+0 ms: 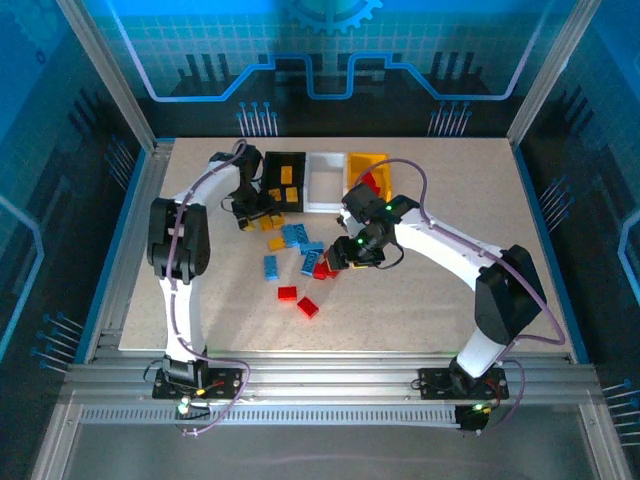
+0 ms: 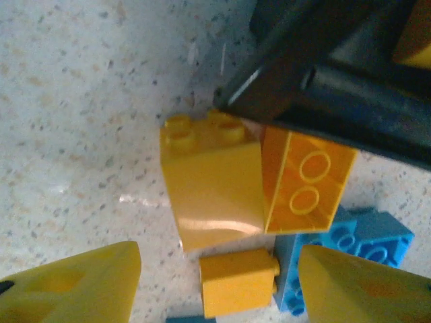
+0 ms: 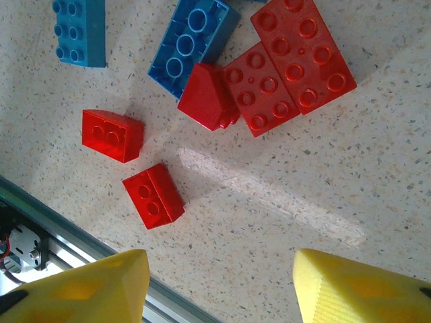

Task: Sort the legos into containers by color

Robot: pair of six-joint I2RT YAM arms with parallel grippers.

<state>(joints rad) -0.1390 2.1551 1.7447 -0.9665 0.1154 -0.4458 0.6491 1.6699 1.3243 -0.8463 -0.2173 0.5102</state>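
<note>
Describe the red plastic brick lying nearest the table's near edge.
On the speckled table, find the central pile of blue and red plastic bricks. Two small red bricks lie apart on its near side; yours is the one closer to the edge.

Table: pale speckled board, matte. Aluminium rails along table's near edge, grey floor panel beyond them. Slanted aluminium posts rise from table's far corners. Back wall behind table: blue panel, grid and circuit-line print, gear motif at top centre. Similar blue side panels flank table. Soft light streak across table surface.
</note>
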